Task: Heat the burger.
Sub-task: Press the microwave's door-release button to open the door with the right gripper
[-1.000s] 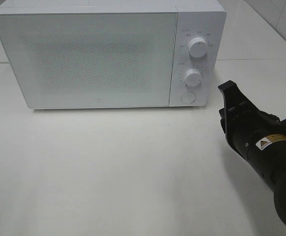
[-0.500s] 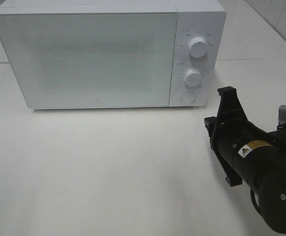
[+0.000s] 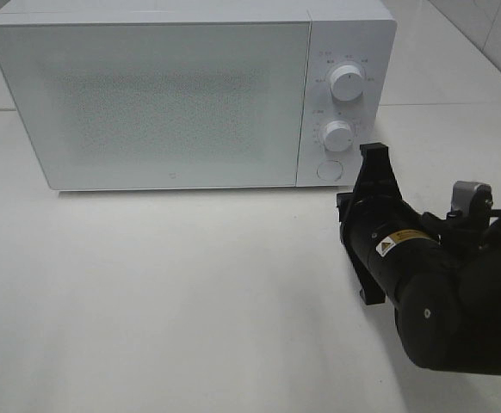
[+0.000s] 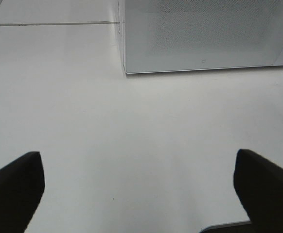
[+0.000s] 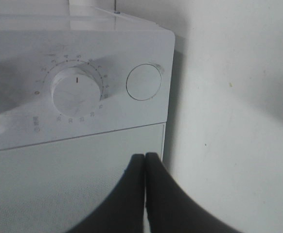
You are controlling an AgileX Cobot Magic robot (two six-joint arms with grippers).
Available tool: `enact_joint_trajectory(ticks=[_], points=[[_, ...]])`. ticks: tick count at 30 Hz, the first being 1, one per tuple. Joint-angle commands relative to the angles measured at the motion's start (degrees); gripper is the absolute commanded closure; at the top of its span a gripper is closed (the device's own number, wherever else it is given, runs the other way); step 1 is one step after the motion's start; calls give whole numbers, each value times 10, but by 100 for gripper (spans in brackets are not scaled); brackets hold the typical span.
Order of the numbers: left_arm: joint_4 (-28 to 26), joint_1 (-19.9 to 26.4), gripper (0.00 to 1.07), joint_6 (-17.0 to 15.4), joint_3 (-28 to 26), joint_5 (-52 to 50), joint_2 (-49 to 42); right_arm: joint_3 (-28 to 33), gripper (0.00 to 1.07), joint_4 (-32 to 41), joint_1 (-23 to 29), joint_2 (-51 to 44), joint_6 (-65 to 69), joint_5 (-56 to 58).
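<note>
We identify one support surface: a white table (image 3: 190, 301), matte and flat. A joint line (image 3: 457, 105) crosses its rear part. One unit rests directly on the table: a white microwave (image 3: 164, 95), upright, standing toward the rear, door closed. We find its base in contact with the table top along the full front edge.

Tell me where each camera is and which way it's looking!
Exterior high: mounted up high in front, looking down at the white microwave on the table; the right arm and its shut right gripper show at the lower right.
Left wrist: on the left arm, looking low across the table to the microwave's door; the left gripper, open, shows at both sides.
Right wrist: on the right arm, close up on the lower knob and round button; the right gripper, shut, shows.
Shared: all three see the microwave.
</note>
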Motion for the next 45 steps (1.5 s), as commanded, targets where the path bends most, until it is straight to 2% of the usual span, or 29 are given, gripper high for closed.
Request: enact_joint_trajectory(ticks=[1,6,20,45], points=[[-2,-3,9,-1,1,-8,-10,-26,107,-36,-36,14,17,9],[-2,-3,9,-1,1,-8,-10,-52,107,-47,-69,32,17,35],[-1,-3,9,-1,1,-8,-10,-124,107,-78,-116,76,17,91],[-1,-3,9,-1,1,-8,-10,-206,107,-80,-140,139,10,111]])
